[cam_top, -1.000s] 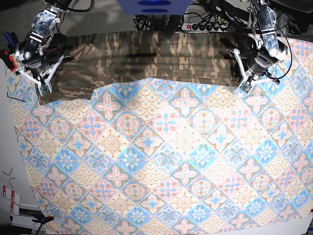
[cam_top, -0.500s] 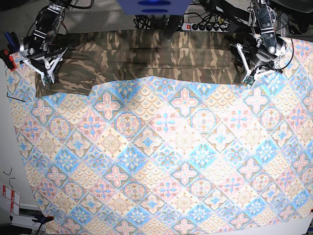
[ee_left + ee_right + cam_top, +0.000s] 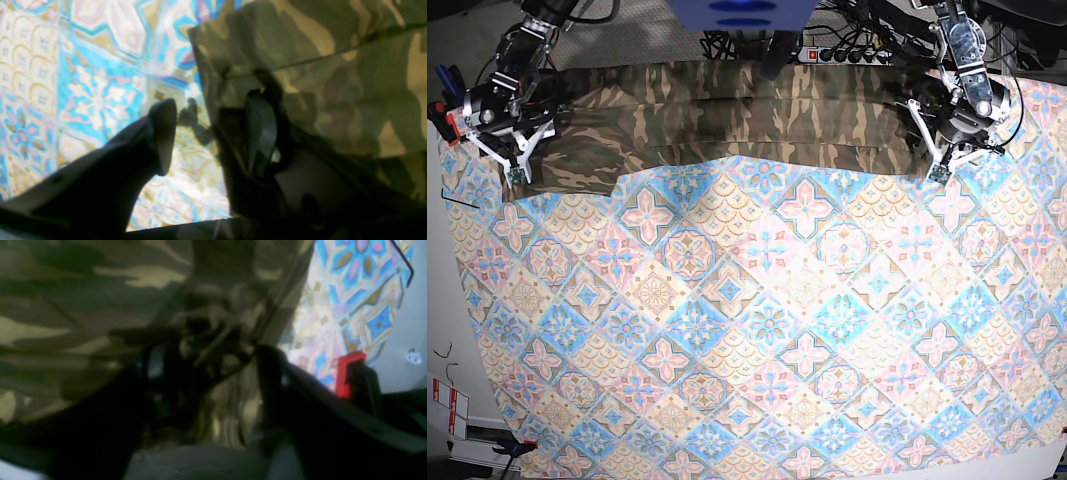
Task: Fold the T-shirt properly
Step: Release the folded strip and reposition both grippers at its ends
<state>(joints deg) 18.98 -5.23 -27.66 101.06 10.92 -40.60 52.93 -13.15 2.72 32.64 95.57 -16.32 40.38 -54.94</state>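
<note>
A tiled tablecloth [image 3: 767, 330] is spread across the frame; the T-shirt [image 3: 727, 120] is laid as a long band along its top edge. At the band's ends, the left gripper [image 3: 213, 133] at upper right is spread astride the hem, while the right gripper [image 3: 206, 373] at upper left is seen around bunched cloth, its grip not discernible.

T-shirt [image 3: 727, 120] along tablecloth's [image 3: 767, 330] far edge

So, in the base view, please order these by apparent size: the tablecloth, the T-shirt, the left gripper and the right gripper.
1. The tablecloth, by far the largest.
2. The T-shirt, a long band along the far edge.
3. The left gripper and the right gripper: they look about alike, so I do not rank them.
</note>
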